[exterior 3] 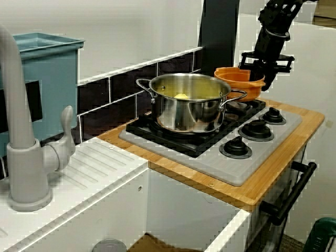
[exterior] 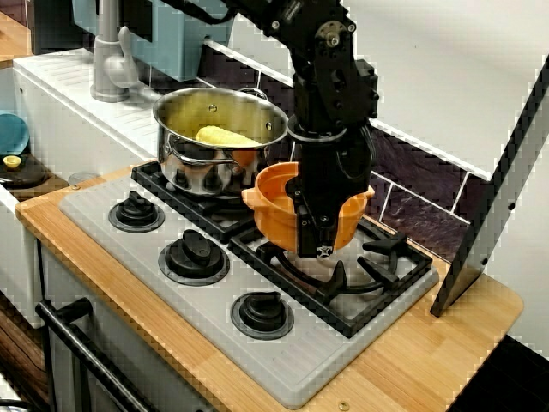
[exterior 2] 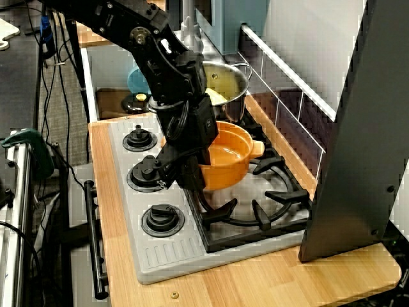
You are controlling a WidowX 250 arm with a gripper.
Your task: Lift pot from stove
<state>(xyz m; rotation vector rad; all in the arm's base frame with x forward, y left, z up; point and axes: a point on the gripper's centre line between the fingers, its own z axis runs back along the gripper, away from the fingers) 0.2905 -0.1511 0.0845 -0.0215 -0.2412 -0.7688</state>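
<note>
The orange pot point(exterior: 273, 215) hangs tilted a little above the right burner grate of the grey stove point(exterior: 296, 365). My gripper point(exterior: 316, 240) comes down from above and is shut on the pot's near wall, one finger outside and the other hidden inside. In the view from the right end, the pot point(exterior 2: 235, 157) is clear of the grate, with the gripper point(exterior 2: 189, 178) on its knob-side rim over the stove point(exterior 2: 167, 257). In the view from the sink side, the pot point(exterior 3: 234, 79) floats behind the steel pot's handle, held by the gripper point(exterior 3: 261, 77).
A steel pot point(exterior: 219, 142) holding something yellow stands on the left burner, close beside the orange pot. Three black knobs point(exterior: 195, 256) line the stove's front. A dark panel point(exterior: 489, 206) leans at the counter's right end. A faucet point(exterior: 107, 60) and sink lie left.
</note>
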